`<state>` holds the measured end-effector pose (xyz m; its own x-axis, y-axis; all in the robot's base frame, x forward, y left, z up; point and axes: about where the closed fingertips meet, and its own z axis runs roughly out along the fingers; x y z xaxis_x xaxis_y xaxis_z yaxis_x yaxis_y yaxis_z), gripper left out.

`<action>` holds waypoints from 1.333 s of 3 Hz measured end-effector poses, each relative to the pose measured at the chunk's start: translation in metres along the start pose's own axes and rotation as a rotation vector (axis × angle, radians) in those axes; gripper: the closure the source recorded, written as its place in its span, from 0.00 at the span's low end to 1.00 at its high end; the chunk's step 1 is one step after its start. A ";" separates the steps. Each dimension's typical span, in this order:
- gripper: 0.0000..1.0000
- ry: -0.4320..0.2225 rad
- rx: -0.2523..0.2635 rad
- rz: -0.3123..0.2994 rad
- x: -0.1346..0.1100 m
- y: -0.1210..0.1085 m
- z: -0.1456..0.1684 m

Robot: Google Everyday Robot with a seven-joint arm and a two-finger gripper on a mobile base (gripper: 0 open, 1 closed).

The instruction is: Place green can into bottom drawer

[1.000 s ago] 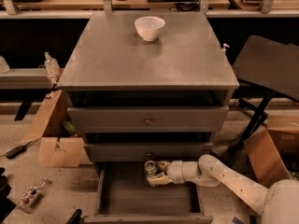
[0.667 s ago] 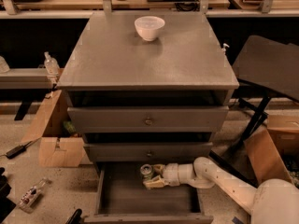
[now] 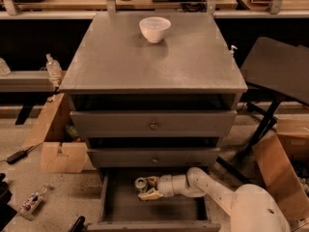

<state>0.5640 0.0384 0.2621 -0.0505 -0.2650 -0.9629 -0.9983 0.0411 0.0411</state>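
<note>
green can (image 3: 140, 183) partly hidden, gripper (image 3: 145, 189) in bottom drawer (image 3: 159, 210)

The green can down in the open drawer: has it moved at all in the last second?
Yes. The gripper, still holding the green can, has carried it leftward and slightly lower inside the bottom drawer. Nothing was let go. The white bowl and the two upper drawers stayed as they were.

The white two-finger gripper (image 3: 147, 188) and small green metal can (image 3: 140, 183) have shifted leftward inside the grey bottom drawer (image 3: 159, 210).
</note>
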 end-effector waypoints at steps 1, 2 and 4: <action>1.00 -0.002 0.005 0.002 0.022 0.003 0.018; 0.97 0.025 0.035 0.032 0.038 0.007 0.010; 0.42 0.020 0.023 0.032 0.037 0.009 0.016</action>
<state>0.5532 0.0448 0.2227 -0.0834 -0.2824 -0.9557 -0.9952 0.0722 0.0655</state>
